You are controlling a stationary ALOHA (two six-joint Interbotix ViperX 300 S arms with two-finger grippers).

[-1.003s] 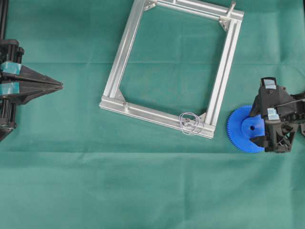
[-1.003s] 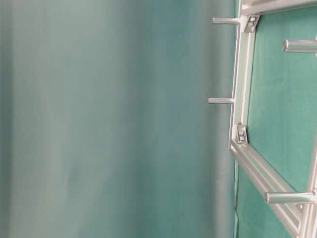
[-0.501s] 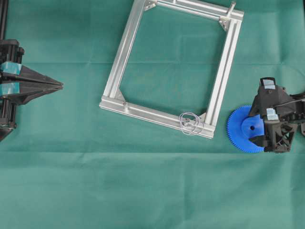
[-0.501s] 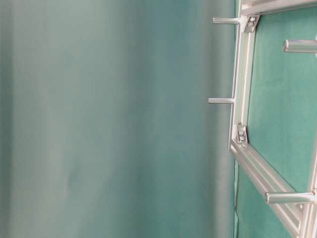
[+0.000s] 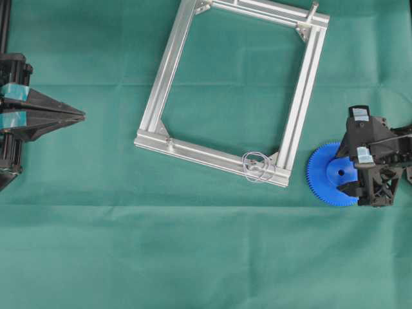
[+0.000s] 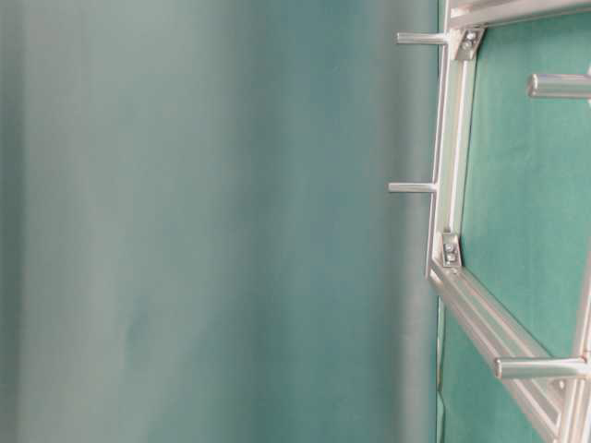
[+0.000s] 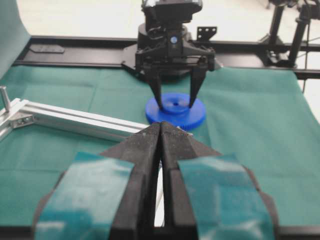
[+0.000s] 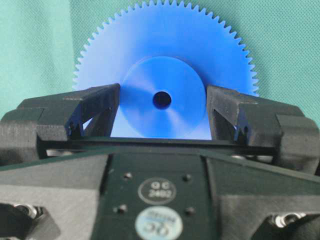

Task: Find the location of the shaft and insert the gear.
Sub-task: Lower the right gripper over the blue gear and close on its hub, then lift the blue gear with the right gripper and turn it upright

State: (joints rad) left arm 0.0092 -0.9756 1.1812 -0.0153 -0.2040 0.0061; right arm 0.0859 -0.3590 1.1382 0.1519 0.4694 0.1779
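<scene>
While the gear lies flat, hub up: right gripper (image 8: 162,107) straddles the raised hub of the gear (image 5: 328,174), a finger (image 8: 97,107) on either side.
Right grip: fingers part-open, close against the hub; whether they press it yet I cannot tell; gear rests on the desk (image 5: 193,257).
Left gripper (image 5: 80,114): fingers closed together, holding nothing, parked at the left edge, well apart from the work.
Shaft (image 5: 257,166): wire-looped pin at the near right corner of the aluminium frame (image 5: 167,71), near the gear.
Surface: green cloth, lightly creased, covers the desk.
Room: black rig rails and pale floor beyond.
</scene>
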